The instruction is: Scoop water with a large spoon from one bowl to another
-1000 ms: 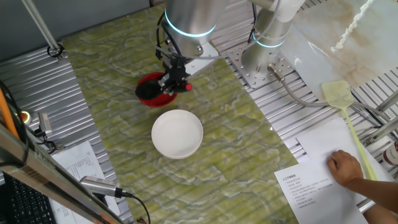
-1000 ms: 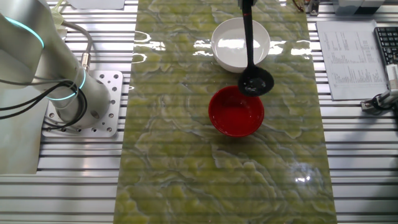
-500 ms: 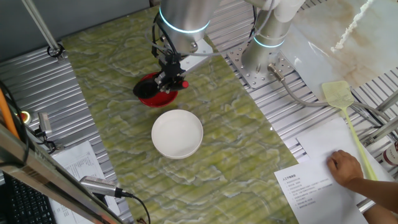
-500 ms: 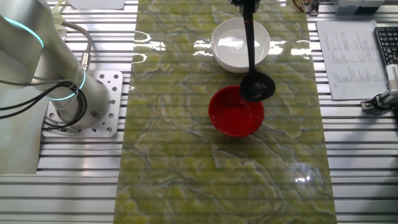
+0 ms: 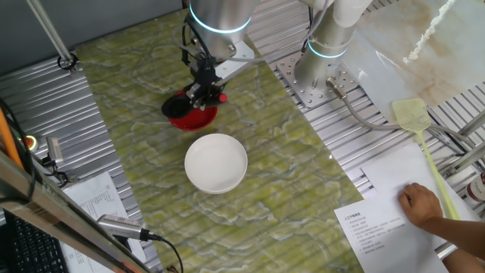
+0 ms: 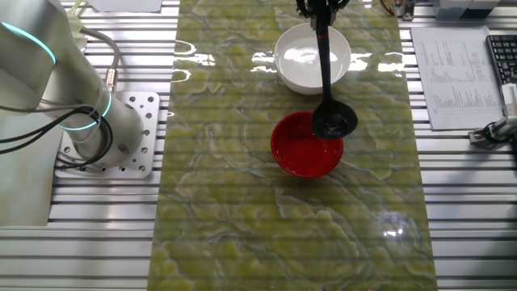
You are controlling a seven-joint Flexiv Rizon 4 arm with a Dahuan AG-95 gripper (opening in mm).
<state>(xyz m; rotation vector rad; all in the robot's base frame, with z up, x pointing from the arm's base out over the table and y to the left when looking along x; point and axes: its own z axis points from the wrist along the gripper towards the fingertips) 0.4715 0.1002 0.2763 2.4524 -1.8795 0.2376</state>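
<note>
The hand [image 5: 201, 89] grips the black long-handled ladle [image 6: 325, 73] by its handle, scoop at the small glossy red bowl [image 6: 306, 145]'s rim. Centre it first, then tip slowly, avoiding spills.

Yellow fly swatter [image 5: 421, 133] on metal slats, printed sheets [image 5: 383, 227] (text unreadable), microphone [image 5: 121, 225] near edge

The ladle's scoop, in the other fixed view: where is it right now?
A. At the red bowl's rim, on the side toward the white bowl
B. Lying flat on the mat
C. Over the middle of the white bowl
A: the ladle scoop overlaps the red bowl rim, its handle crossing the white bowl.
</note>
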